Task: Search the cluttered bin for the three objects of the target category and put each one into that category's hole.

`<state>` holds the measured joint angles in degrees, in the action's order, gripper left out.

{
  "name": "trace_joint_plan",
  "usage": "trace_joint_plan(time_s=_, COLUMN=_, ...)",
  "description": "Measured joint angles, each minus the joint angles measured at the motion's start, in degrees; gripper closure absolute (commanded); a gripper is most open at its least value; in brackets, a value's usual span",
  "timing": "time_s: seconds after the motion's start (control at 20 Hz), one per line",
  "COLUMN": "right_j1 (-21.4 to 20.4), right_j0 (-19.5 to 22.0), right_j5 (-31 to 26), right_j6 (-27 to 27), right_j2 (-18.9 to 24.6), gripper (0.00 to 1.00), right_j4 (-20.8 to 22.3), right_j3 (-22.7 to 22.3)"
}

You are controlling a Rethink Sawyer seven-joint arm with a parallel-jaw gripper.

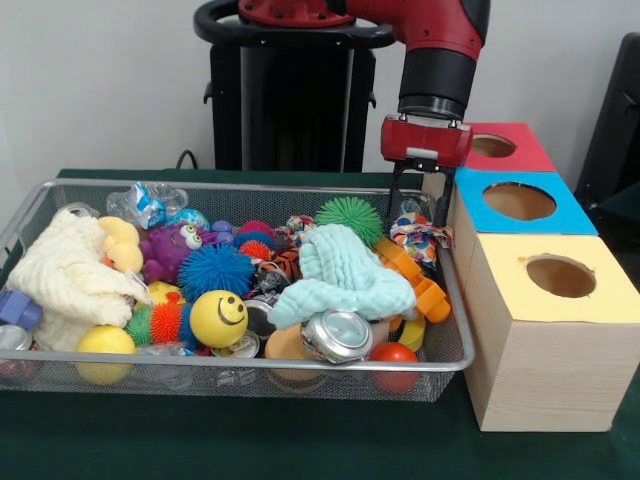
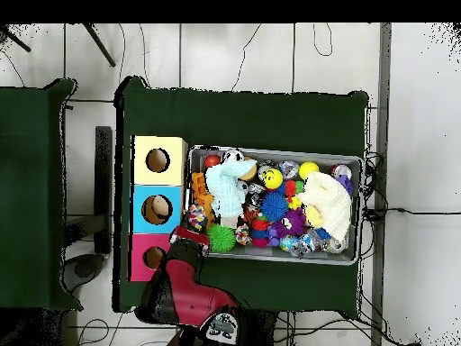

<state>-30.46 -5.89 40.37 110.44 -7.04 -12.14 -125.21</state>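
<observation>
The worktop carries a dark green cloth, under a white wall and tiled floor. The pincer reaches into the bin's corner nearest the boxes, directly over a blotch-printed fabric piece; the fingers are wide open. The yellow-panel hole is unobstructed.

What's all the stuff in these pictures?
bin: one, silver mesh, on the green table
yellow-topped box: one, wood, nearest beside bin
hole: one, round, in its yellow top
blue-topped box: one, behind it
red-topped box: one, farthest back
cream cloth: one, bin's end away from boxes
mint cloth: one, bin's middle
smiley ball: one, yellow, bin's front
purple monster: one, near bin's back
printed fabric pieces: two seen, whitish, one under gripper
gripper: one, red, over bin's box-side end
</observation>
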Motion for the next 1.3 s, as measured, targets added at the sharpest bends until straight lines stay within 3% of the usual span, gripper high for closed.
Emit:
trace_joint_plan(time_s=0.85, right_j1=0.8, right_j0=-0.1, right_j5=0.4, right_j6=0.0, right_j2=-0.2, gripper=0.0, right_j4=0.0, right_j3=0.1)
trace_joint_plan(time_s=1.3, right_j1=2.5, right_j0=-1.3, right_j5=6.1, right_j6=0.0, right_j2=-1.3, gripper=0.0, right_j4=0.1, right_j3=0.0)
